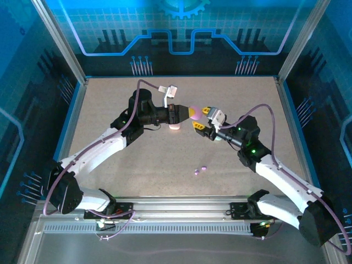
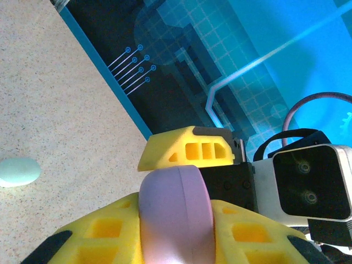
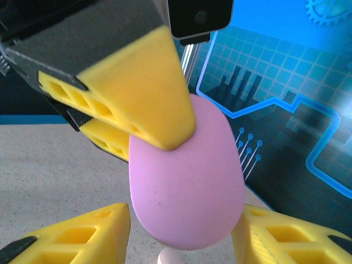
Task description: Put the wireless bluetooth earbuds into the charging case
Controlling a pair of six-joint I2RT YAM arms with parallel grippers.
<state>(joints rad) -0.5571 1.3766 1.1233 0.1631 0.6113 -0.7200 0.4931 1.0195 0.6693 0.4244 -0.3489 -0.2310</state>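
Left gripper point(image 1: 188, 113): fingers clenched on pink oval case point(image 3: 187, 187), held above the table point(image 1: 110, 104). Right gripper point(image 1: 202, 117): fingers spread, flanking the case's free end. Earbuds point(image 1: 204, 166): two tiny purple pieces on the table beside the right arm, well apart from the case. Mint oval case point(image 2: 16, 171): lying on the table

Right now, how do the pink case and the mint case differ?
The pink case is raised off the table, clamped in the left pincer; the mint case lies free on the table. Colour: the pink case reads pink-lilac, the mint case pale green. Both are smooth ovals.
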